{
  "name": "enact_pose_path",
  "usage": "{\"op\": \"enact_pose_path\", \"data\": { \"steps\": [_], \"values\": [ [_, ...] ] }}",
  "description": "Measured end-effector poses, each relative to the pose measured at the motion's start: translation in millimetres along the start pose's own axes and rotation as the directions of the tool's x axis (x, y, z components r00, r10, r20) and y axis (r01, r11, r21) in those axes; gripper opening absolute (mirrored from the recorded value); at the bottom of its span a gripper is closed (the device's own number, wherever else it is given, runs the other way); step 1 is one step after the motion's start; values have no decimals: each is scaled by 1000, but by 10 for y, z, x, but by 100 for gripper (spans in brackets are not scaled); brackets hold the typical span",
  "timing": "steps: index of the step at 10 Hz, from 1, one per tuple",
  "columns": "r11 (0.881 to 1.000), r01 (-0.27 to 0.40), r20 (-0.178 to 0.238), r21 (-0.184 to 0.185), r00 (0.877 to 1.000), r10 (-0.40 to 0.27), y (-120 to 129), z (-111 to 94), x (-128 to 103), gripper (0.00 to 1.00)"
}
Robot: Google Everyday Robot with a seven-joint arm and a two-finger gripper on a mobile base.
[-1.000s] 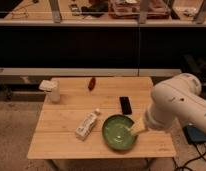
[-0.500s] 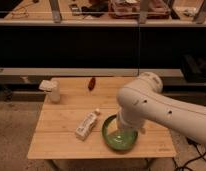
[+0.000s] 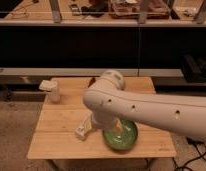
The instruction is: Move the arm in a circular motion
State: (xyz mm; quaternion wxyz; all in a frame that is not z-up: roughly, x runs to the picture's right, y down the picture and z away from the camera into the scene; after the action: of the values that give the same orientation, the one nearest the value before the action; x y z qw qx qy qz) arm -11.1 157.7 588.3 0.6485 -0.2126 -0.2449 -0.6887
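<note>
Arm [image 3: 146, 107], cream-white, thick tubular segments with small dark holes: reaches in from the right, high across the wooden table [image 3: 56, 142], with its rounded elbow [image 3: 110, 84] over the table's middle and its last segment turned downward.

Gripper [image 3: 110, 129]: at the foot of that segment, well above the table, near the left rim of the green bowl [image 3: 125, 139] in the picture. Open.

Step, by my judgement: part-way round a circle. The next move calls for a smooth arc held above the tabletop items.

Hazards well below: bowl, white bottle [image 3: 83, 131] lying just beside. White soap dispenser [image 3: 52, 91] sits back-left, well apart.

Open room: above the table's left half and front edge. The dark counter [image 3: 71, 50] bounds the far side.
</note>
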Motion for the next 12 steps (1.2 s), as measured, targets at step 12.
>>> {"op": "enact_pose_path", "data": {
  "steps": [12],
  "values": [
    [1000,1,-8,31,1000,0,-553,-80,1545,80]
  ]
}}
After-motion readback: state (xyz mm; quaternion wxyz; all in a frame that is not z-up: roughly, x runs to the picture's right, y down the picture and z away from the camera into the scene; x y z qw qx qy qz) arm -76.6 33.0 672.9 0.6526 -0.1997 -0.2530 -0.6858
